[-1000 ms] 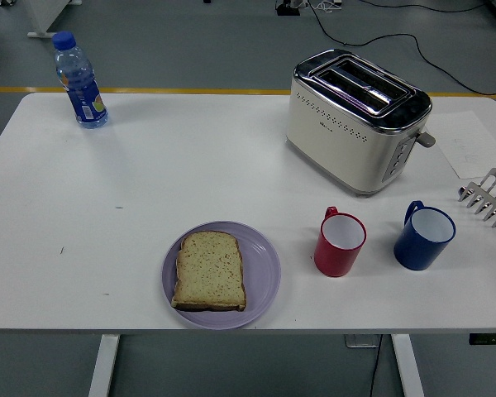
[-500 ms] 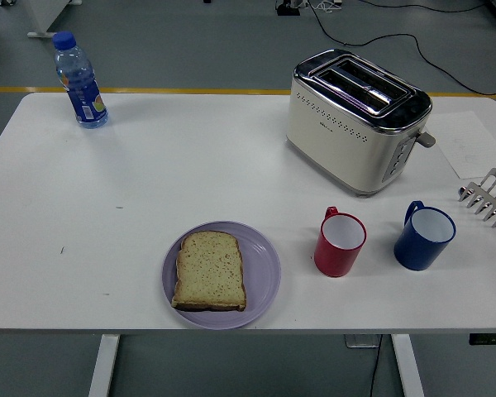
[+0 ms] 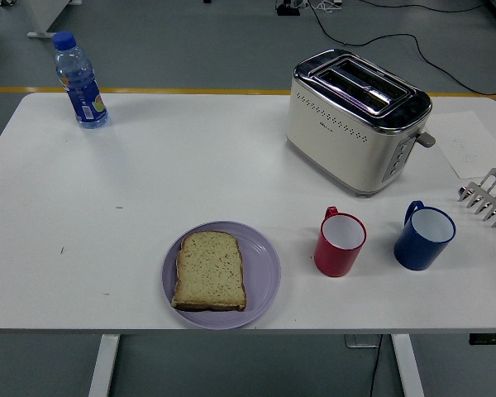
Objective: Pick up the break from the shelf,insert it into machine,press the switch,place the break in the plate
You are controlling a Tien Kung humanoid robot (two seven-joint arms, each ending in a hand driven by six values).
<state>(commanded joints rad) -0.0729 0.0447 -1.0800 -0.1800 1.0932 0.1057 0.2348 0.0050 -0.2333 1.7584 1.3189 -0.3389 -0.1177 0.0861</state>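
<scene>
- One bread slice [image 3: 209,270]
- One plate [image 3: 264,273]
- One toaster [image 3: 355,121]
- Two mugs: red [image 3: 340,242], blue [image 3: 424,236]
- One bottle [image 3: 80,80]
- One rack [image 3: 489,197]
- One table [image 3: 190,174]

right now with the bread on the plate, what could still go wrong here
1. The purple plate sits close to the table's near edge, so a careless nudge could push it and the bread slice off.
2. The red mug and blue mug stand between the near edge and the toaster, so an arm reaching for the toaster might knock one over.
</scene>
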